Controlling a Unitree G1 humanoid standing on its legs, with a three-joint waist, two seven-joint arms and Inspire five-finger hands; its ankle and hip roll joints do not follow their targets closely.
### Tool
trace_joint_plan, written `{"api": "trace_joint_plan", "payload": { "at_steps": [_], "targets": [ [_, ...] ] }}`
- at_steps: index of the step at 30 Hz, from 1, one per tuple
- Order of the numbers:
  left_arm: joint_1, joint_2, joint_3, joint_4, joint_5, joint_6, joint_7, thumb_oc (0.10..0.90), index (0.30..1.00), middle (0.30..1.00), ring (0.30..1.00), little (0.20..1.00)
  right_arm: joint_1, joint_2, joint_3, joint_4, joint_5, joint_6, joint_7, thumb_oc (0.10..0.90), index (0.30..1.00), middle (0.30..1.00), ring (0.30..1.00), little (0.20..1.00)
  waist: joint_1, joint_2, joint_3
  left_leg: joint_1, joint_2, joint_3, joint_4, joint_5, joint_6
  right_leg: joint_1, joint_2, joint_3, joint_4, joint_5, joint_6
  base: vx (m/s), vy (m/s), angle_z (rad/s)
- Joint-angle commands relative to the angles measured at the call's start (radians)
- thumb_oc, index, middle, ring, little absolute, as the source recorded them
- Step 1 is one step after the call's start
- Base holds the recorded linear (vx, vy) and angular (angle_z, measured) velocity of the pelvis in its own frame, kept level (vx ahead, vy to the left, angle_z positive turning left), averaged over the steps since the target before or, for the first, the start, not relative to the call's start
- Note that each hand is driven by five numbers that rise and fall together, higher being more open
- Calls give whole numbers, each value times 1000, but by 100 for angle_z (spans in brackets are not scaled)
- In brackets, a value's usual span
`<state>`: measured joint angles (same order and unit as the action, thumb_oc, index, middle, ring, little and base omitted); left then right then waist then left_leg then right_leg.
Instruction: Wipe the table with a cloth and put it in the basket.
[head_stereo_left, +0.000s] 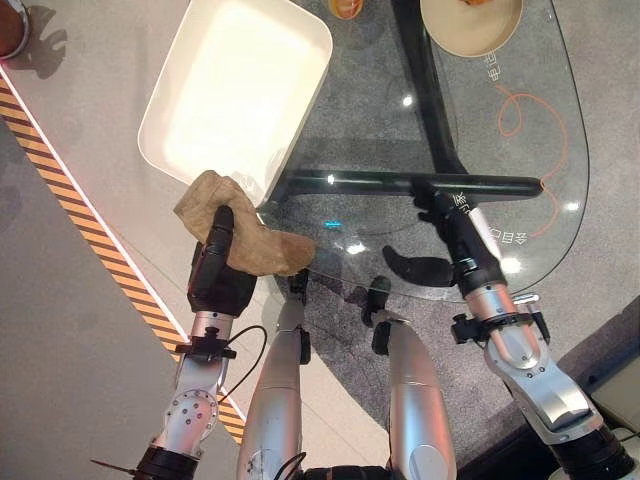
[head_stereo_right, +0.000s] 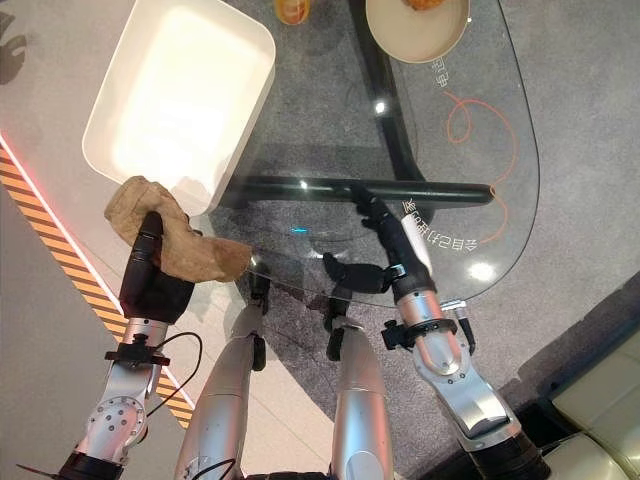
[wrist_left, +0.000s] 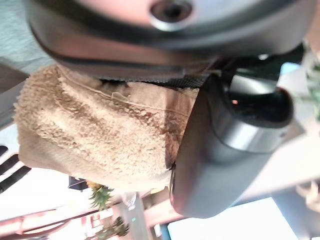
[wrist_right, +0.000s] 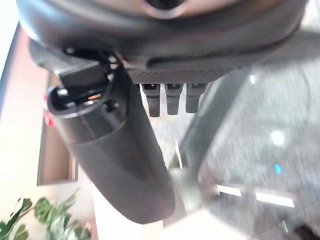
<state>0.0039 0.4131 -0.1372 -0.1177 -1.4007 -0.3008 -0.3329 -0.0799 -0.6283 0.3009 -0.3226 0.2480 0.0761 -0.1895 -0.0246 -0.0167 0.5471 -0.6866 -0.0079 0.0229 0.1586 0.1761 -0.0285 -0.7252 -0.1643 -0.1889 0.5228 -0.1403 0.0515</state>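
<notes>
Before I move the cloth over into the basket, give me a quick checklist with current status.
1. Cloth held by left hand: ok, fingers curled round it in the left wrist view.
2. Cloth position: it hangs at the near corner of the basket, partly over the edge of the glass table; not yet inside.
3. Basket interior free: ok, nothing lies in it.
4. Right hand out of the way: ok, it is held above the glass, apart from the basket, fingers straight.
5. Bowl at the far table edge: ok, well away from the path.
6. Table wiped clean: cannot tell.
</notes>
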Motion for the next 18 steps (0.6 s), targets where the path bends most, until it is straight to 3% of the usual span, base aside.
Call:
{"api": "trace_joint_plan", "payload": {
  "at_steps": [1,2,4,8,10,11,14,18],
  "targets": [
    [-11,29,99,-225,225,-158,62,100,300,300,300,200,34,-17,-27,-78,19,-15,18,800,900,900,900,900,17,21,-27,16,-44,116,173,-227,13,25,93,22,-205,125,40,16,55,-4],
    [-11,28,99,-227,227,-158,65,100,300,300,300,200,34,-17,-27,-78,19,-15,18,800,900,900,900,900,17,21,-27,16,-45,116,173,-227,13,25,92,22,-204,125,40,26,90,-3],
    [-23,46,148,-232,365,-192,179,100,300,300,300,200,51,-9,-16,-70,11,16,34,800,900,900,900,900,18,32,-27,6,-48,116,178,-225,14,16,93,28,-197,119,37,28,96,-4],
    [-38,58,176,-232,432,-199,240,100,300,300,300,200,45,-8,-5,-61,10,41,50,800,900,900,900,900,19,38,-27,-7,-50,115,189,-225,14,4,92,33,-187,117,35,22,69,-8],
    [-69,70,201,-220,490,-210,323,100,300,300,300,200,20,-6,20,-43,4,80,74,800,900,900,900,900,19,41,-27,-23,-51,115,204,-227,13,-12,92,38,-175,113,33,40,117,-4],
    [-106,82,207,-208,585,-224,433,100,300,300,300,200,-11,-3,53,-28,17,122,95,800,900,900,900,900,17,41,-27,-39,-51,118,217,-229,12,-26,92,42,-168,113,31,36,98,-1],
    [-147,96,215,-198,667,-222,537,100,300,300,300,200,-46,-2,98,-11,23,170,123,800,900,900,900,900,17,40,-27,-62,-52,118,230,-227,12,-47,93,49,-159,113,28,39,74,0],
    [-176,102,211,-188,764,-226,608,100,300,300,300,200,-71,3,132,8,39,197,130,800,900,900,900,900,16,40,-27,-79,-51,123,239,-228,13,-65,92,53,-151,113,25,22,39,-1]
  ]
}}
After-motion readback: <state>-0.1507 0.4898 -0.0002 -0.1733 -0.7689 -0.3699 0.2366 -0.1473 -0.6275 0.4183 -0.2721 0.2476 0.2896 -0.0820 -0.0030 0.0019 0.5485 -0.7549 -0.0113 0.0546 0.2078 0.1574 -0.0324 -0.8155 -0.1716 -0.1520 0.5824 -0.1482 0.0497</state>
